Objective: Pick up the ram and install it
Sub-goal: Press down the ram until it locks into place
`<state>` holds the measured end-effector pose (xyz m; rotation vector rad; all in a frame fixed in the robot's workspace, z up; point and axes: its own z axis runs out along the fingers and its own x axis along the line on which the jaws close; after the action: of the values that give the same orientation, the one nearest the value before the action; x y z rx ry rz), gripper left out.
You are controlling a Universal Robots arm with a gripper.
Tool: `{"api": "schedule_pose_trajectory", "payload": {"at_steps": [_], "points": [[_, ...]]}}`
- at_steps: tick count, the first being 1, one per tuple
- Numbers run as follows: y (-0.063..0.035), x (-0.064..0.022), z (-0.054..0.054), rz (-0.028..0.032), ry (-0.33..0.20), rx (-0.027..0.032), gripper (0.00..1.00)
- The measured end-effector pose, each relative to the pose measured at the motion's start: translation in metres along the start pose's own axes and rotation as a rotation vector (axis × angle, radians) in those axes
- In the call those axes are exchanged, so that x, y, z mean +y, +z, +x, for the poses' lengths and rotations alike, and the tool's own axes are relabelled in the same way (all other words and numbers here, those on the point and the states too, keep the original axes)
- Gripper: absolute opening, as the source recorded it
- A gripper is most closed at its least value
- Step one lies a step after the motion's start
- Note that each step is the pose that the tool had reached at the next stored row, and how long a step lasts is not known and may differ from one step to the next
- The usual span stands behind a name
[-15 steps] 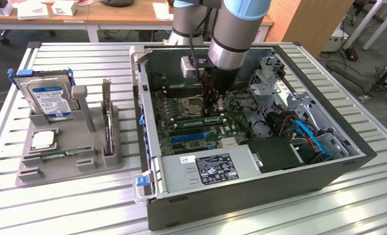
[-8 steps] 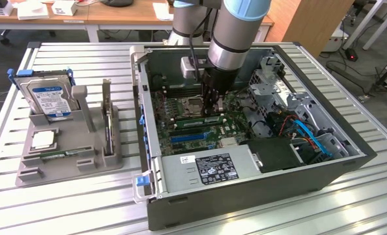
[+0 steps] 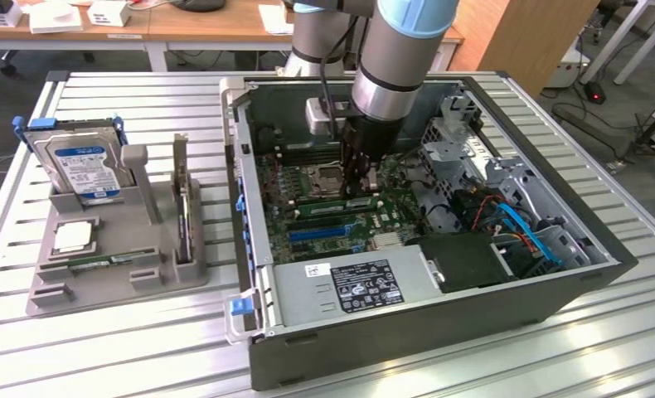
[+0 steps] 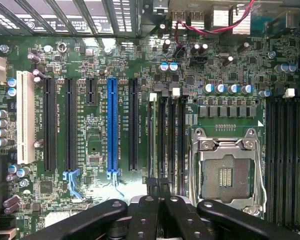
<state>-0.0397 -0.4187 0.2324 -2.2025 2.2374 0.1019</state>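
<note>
Fingers (image 4: 159, 192) are pressed together, holding nothing, low inside the open computer case (image 3: 549, 286) over the green board (image 4: 115, 55) with its blue slot (image 4: 112, 127). On the counter (image 3: 118, 344) sits a gray tray (image 3: 56, 294). It holds a ram (image 3: 98, 264) standing on its long edge, a hard drive (image 3: 82, 166) and a silver chip (image 3: 73, 236).

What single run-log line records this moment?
gripper: shut | place: inside computer case, at memory slots | beside: processor socket
</note>
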Motion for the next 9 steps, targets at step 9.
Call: {"api": "schedule_pose_trajectory", "payload": {"at_steps": [9], "points": [[0.0024,-0.0001,0.0001,0.0001,0.0,-0.0002,0.09]]}}
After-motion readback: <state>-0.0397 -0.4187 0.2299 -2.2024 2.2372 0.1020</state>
